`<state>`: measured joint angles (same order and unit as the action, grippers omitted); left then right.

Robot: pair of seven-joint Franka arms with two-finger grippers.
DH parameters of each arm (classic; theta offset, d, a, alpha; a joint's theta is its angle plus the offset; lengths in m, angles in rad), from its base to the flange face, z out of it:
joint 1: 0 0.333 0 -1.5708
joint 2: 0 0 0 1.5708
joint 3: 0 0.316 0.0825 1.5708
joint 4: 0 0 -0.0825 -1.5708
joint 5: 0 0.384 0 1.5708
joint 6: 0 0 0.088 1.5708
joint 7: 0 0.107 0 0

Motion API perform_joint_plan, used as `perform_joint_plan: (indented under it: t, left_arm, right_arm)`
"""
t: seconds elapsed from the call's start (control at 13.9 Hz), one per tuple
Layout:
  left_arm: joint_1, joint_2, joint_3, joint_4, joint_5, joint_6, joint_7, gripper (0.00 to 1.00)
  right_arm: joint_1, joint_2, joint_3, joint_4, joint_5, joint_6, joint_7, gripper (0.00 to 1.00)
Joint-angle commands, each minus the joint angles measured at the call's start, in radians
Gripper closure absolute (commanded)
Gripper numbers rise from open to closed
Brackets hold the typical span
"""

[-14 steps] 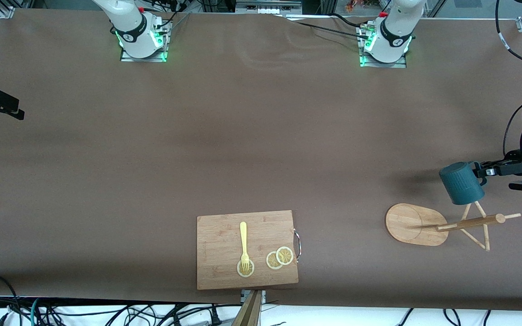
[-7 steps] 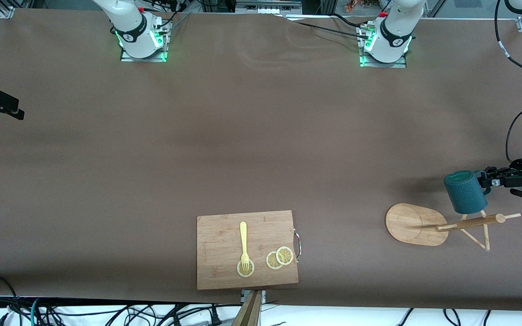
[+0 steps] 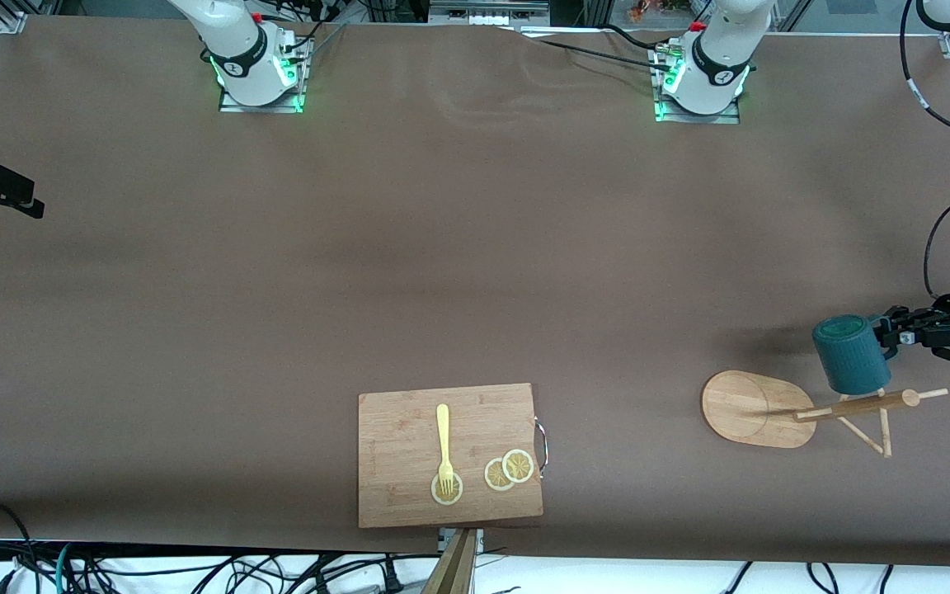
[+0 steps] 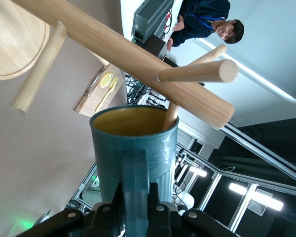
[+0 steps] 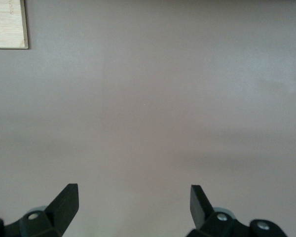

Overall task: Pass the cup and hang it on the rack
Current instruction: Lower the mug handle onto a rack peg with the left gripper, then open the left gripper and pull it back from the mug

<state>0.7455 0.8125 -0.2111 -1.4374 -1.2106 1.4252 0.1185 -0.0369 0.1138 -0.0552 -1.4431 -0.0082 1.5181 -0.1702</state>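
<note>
Fingers (image 4: 101, 209) of your left gripper (image 3: 894, 328) are clamped on the handle of the teal cup (image 3: 850, 355); your right gripper (image 5: 133, 198) stands spread wide with nothing between its tips.

You have the cup up in the air over the bamboo rack (image 3: 759, 408), at the left arm's end of the table. In the left wrist view one thin peg (image 4: 170, 115) dips past the cup's rim into its yellow-tan inside, while the thick post (image 4: 123, 52) crosses just above the mouth. Your rack's oval base (image 4: 12, 42) rests on the brown table (image 3: 442, 272). Your right gripper waits over bare table at the right arm's end. Toward the front camera a wooden cutting board (image 3: 409, 487) carries a yellow fork (image 3: 443, 441) and lemon slices (image 3: 509, 470).
</note>
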Motion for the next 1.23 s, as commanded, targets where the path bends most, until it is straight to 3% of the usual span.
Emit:
perform_joint_plan:
  t: [0.0, 0.07, 0.14, 0.22, 0.29, 0.36, 0.65, 1.15]
  left_arm:
    - [-0.049, 0.031, 0.059, 0.069, 0.028, -0.012, -0.025, 0.95]
    - [-0.051, 0.031, 0.061, 0.069, 0.028, -0.012, -0.025, 0.94]
    - [-0.052, 0.031, 0.062, 0.069, 0.029, -0.012, -0.025, 0.87]
    - [-0.051, 0.03, 0.061, 0.069, 0.029, -0.014, -0.025, 0.58]
    - [-0.051, 0.03, 0.062, 0.068, 0.031, -0.014, -0.02, 0.06]
    - [-0.051, 0.03, 0.062, 0.068, 0.033, -0.014, -0.02, 0.0]
    - [-0.098, -0.004, 0.062, 0.072, 0.173, -0.006, -0.025, 0.0]
    - [-0.219, -0.171, 0.052, 0.112, 0.662, 0.034, -0.025, 0.0]
  right_arm:
    - [-0.011, 0.0, 0.005, 0.009, 0.008, -0.007, -0.011, 0.0]
    - [-0.011, 0.001, 0.005, 0.007, 0.008, -0.009, -0.011, 0.0]
    - [-0.011, 0.0, 0.005, 0.009, 0.01, -0.007, -0.011, 0.0]
    - [-0.011, 0.0, 0.005, 0.007, 0.01, -0.007, -0.012, 0.0]
    - [-0.011, 0.0, 0.005, 0.007, 0.01, -0.007, -0.011, 0.0]
    - [-0.011, 0.001, 0.005, 0.007, 0.008, -0.007, -0.011, 0.0]
    - [-0.011, 0.0, 0.005, 0.009, 0.008, -0.007, -0.012, 0.0]
    - [-0.012, 0.001, 0.005, 0.007, 0.007, -0.007, -0.011, 0.0]
